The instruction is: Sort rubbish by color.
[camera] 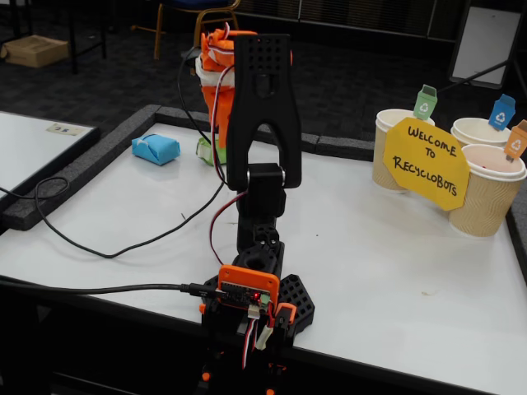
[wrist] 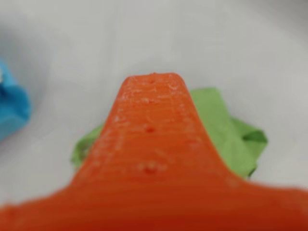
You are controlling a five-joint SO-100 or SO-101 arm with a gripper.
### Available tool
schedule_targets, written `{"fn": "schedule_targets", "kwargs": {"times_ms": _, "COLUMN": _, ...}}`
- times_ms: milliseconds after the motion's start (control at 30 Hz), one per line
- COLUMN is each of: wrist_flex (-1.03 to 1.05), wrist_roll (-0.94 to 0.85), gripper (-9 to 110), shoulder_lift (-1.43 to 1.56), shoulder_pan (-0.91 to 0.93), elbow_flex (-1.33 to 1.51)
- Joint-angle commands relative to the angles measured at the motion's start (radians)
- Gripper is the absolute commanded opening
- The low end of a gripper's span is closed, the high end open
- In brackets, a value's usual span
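Seen in the fixed view: a white table (camera: 387, 247) edged in dark grey, the black-and-orange arm (camera: 262, 123) bolted at the near edge and stretched away toward the far side. Counted there: three beige paper cups (camera: 486, 193) bunched at the right, each with a coloured tag (one green, one blue, one orange), and one yellow sign (camera: 426, 162) reading "Welcome to Recyclobots" leaning across their fronts. Also one black cable (camera: 107, 243) looping over the left part of the table.

Two paper bundles, one of each colour. Light blue bundle (camera: 155, 149) lying on the far left of the table in the fixed view, well apart from the cups; same bundle (wrist: 12, 108) cut off at the left edge of the wrist view. Light green bundle (wrist: 231, 134) on the white surface directly under the gripper, largely covered in the wrist view by one blurred orange finger (wrist: 154, 144); in the fixed view only a green sliver (camera: 202, 151) showing left of the arm's links, near the blue one, the rest hidden.

Gripper (camera: 221, 58) poised above the green bundle. Opening impossible to judge: second finger out of sight in the wrist view, fingertips partly blocked by the arm in the fixed view. No visible grasp on anything.
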Motion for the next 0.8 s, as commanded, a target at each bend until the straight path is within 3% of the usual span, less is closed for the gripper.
{"fn": "schedule_targets", "kwargs": {"times_ms": 0, "wrist_flex": 0.008, "wrist_roll": 0.017, "gripper": 17, "shoulder_lift": 0.009, "shoulder_pan": 0.026, "elbow_flex": -0.143}}
{"fn": "schedule_targets", "kwargs": {"times_ms": 300, "wrist_flex": 0.006, "wrist_roll": 0.014, "gripper": 17, "shoulder_lift": -0.075, "shoulder_pan": 0.029, "elbow_flex": -0.169}}
{"fn": "schedule_targets", "kwargs": {"times_ms": 533, "wrist_flex": 0.003, "wrist_roll": 0.017, "gripper": 1, "shoulder_lift": -0.086, "shoulder_pan": 0.040, "elbow_flex": -0.167}}
{"fn": "schedule_targets", "kwargs": {"times_ms": 767, "wrist_flex": 0.003, "wrist_roll": 0.017, "gripper": 0, "shoulder_lift": -0.084, "shoulder_pan": 0.061, "elbow_flex": -0.161}}
